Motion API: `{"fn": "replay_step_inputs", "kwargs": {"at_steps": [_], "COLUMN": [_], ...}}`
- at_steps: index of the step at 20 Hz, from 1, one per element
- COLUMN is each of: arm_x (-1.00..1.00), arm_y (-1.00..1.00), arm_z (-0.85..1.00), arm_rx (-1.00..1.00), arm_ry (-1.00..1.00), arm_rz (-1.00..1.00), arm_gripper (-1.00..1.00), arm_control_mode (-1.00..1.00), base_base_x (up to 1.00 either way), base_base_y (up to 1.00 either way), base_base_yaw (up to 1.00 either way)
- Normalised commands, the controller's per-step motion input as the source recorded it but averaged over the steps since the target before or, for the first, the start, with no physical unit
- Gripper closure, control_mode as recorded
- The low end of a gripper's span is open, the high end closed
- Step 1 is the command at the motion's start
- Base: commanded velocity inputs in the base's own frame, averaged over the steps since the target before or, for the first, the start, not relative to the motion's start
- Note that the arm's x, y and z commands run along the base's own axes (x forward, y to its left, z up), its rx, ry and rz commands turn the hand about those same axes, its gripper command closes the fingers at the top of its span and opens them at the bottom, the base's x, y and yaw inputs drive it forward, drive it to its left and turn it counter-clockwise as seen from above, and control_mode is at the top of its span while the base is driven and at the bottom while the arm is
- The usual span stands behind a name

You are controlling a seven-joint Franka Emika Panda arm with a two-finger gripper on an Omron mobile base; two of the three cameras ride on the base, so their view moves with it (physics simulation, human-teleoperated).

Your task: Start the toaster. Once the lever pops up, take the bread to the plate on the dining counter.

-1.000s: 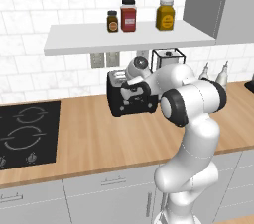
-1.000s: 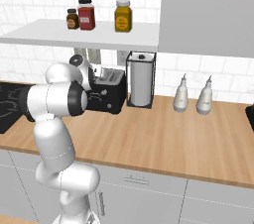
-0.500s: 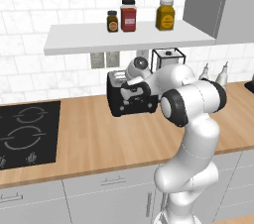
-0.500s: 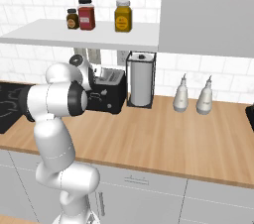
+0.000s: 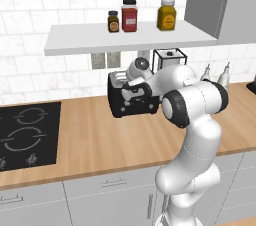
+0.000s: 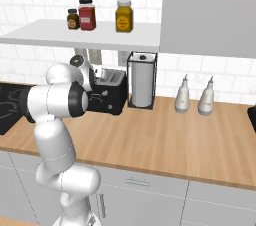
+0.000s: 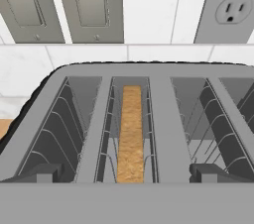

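Observation:
The black toaster (image 5: 125,105) with a silvery top stands on the wall counter under the shelf, also seen from the other side (image 6: 111,98). My gripper (image 5: 135,91) hovers just above its front edge. In the hand view the toaster top (image 7: 163,119) lies close below, and the bread (image 7: 131,134), a golden-brown slice, stands on edge deep in the second slot from the left. My gripper (image 7: 126,174) is open, one fingertip on each side of that slot, nothing between them. The plate and the dining counter are out of view.
A wire paper-towel holder (image 6: 142,82) stands right beside the toaster, with two pale bottles (image 6: 194,96) further right. A shelf (image 5: 125,37) with jars hangs low overhead. The black hob (image 5: 25,135) lies to the left. Wall outlets (image 7: 233,5) sit behind the toaster.

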Motion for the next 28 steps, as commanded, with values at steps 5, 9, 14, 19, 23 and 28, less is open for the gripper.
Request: {"fn": "replay_step_inputs", "kwargs": {"at_steps": [5, 9, 14, 19, 23, 28], "arm_x": [0.0, 0.0, 0.0, 0.0, 0.0, 0.0], "arm_y": [0.0, 0.0, 0.0, 0.0, 0.0, 0.0], "arm_z": [0.0, 0.0, 0.0, 0.0, 0.0, 0.0], "arm_rx": [0.0, 0.0, 0.0, 0.0, 0.0, 0.0], "arm_ry": [0.0, 0.0, 0.0, 0.0, 0.0, 0.0], "arm_rz": [0.0, 0.0, 0.0, 0.0, 0.0, 0.0], "arm_gripper": [-1.0, -1.0, -1.0, -1.0, -1.0, -1.0], "arm_control_mode": [-1.0, -1.0, -1.0, -1.0, -1.0, -1.0], "base_base_x": [0.0, 0.0, 0.0, 0.0, 0.0, 0.0], "base_base_y": [0.0, 0.0, 0.0, 0.0, 0.0, 0.0], "base_base_yaw": [0.0, 0.0, 0.0, 0.0, 0.0, 0.0]}}
